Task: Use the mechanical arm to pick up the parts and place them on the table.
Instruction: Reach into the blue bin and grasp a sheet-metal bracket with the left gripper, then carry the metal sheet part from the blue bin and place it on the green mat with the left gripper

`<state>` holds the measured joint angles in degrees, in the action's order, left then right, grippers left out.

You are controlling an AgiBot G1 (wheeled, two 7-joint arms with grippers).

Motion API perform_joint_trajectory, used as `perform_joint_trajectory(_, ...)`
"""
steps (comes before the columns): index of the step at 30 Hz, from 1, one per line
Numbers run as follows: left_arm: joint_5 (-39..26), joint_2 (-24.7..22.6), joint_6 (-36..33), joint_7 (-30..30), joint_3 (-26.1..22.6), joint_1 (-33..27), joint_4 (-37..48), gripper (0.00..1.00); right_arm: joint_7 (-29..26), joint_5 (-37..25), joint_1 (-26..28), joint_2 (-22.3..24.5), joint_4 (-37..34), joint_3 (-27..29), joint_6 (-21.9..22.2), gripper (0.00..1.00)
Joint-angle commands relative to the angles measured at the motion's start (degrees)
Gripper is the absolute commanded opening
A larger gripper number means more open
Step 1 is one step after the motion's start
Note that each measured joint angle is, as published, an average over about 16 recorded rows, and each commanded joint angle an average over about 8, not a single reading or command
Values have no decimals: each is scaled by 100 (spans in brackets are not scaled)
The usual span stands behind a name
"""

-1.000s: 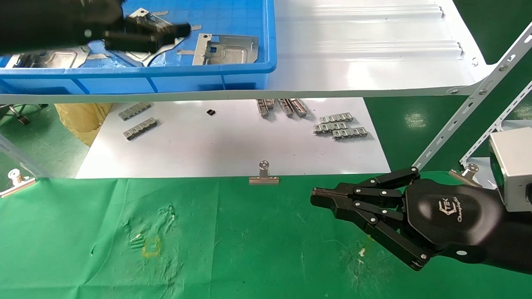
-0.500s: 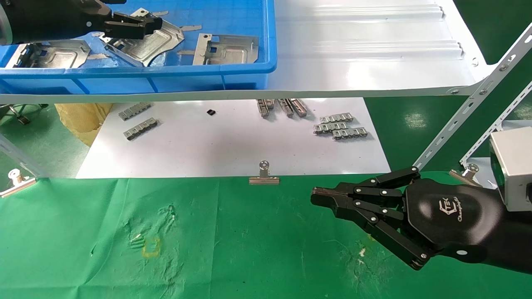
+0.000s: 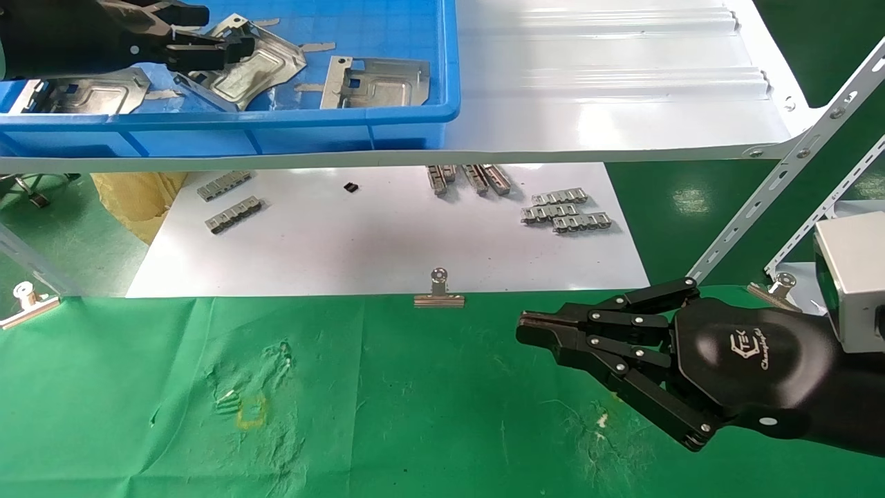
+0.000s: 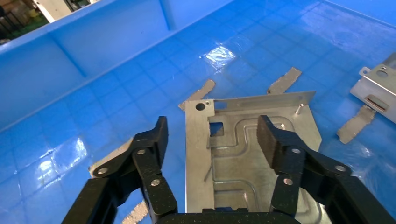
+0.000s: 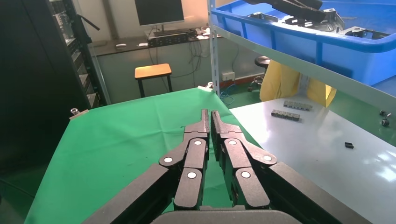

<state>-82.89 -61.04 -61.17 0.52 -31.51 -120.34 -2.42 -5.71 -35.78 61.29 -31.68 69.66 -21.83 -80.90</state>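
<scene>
Three silver sheet-metal parts are counted in the blue bin [image 3: 415, 114] on the white ribbed shelf [image 3: 608, 83]: one at the bin's left end [image 3: 90, 97], one tilted in the middle [image 3: 259, 62], and one lying flat toward the right [image 3: 377, 83]. A few thin metal scraps are scattered on the bin floor among them. The left gripper [image 4: 212, 135] is reached into the bin over the middle part [image 4: 243, 154], its fingers [image 4: 149, 149] spread apart on either side of the plate and starting to close. On the white sheet [image 3: 387, 249] below the shelf, several small grey toothed strips are seen in three loose groups, with one small black piece. One silver binder clip [image 3: 439, 294] is fixed at the sheet's near edge, and two more are seen at the far left and far right. The right gripper [image 3: 536, 328] is held high over the green table [image 3: 346, 415], fingers pressed together and empty, pointing left.
</scene>
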Motion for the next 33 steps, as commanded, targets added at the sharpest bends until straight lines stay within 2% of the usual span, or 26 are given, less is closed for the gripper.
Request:
perform_joint_trajectory(1,4,10,-49,9,2,-19,60,0,0,0,0,0,0,0,0,100)
perform_joint_trajectory(20,16,122,-211,-130,9,-120,118,0,0,0,0,0,0,0,0,100)
perform_joint_trajectory(25,206,241,-854,-353,132,-250,-63,0,0,0,0,0,0,0,0,100)
perform_joint_trajectory(33,521,374,-2558,-707,290,-342,-332,0,0,0,0,0,0,0,0,100)
